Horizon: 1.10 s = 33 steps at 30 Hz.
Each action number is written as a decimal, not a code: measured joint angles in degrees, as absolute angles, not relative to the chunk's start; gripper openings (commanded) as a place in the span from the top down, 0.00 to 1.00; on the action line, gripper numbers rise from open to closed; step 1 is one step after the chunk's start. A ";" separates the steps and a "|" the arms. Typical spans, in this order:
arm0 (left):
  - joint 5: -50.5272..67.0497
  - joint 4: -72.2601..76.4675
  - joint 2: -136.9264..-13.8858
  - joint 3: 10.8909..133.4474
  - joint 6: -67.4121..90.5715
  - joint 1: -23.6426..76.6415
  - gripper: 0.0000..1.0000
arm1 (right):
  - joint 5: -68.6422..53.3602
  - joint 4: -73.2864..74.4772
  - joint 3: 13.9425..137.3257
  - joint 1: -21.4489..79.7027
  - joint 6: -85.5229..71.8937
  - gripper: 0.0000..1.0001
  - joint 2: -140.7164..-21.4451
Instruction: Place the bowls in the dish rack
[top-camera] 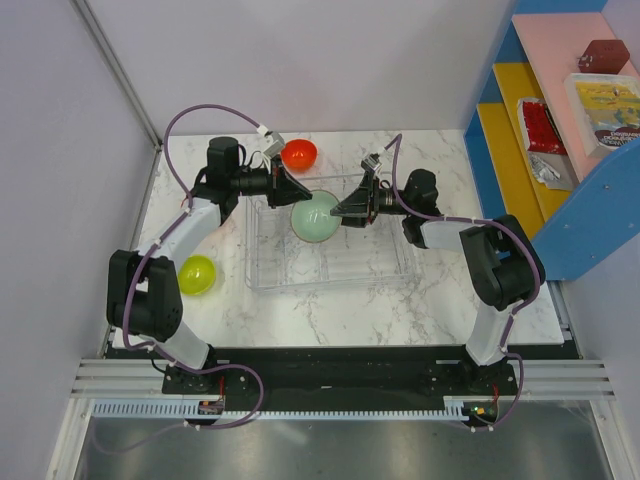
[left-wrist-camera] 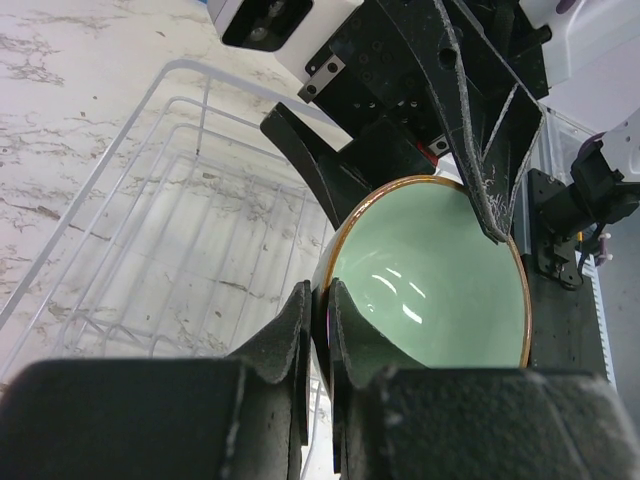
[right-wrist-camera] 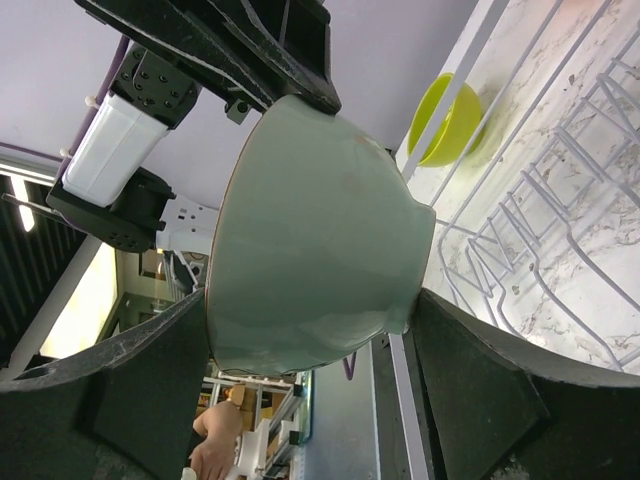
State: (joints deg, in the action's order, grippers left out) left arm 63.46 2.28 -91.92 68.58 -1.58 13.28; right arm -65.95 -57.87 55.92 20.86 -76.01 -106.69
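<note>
A pale green bowl hangs roughly upright over the clear dish rack. My left gripper is shut on the bowl's rim; in the left wrist view its fingertips pinch the orange-edged rim of the bowl. My right gripper spans the bowl from rim to foot, and its fingers touch both sides. A red bowl sits behind the rack. A yellow-green bowl lies on the table left of the rack; it also shows in the right wrist view.
The rack's ribbed dividers show in the left wrist view and the right wrist view. A blue shelf unit with packets stands at the table's right edge. A grey wall closes off the left side.
</note>
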 measured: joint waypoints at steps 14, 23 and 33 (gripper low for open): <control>62.78 4.93 -90.39 65.69 -1.30 13.32 0.98 | -66.19 -59.81 55.92 20.62 -78.85 0.19 -108.18; 62.11 6.13 -90.17 65.14 -1.23 13.50 0.98 | -66.17 -60.42 55.92 20.62 -79.24 0.91 -108.40; 61.82 6.52 -90.17 65.06 -0.69 13.63 0.88 | -66.15 -59.92 55.92 20.47 -78.30 1.00 -108.40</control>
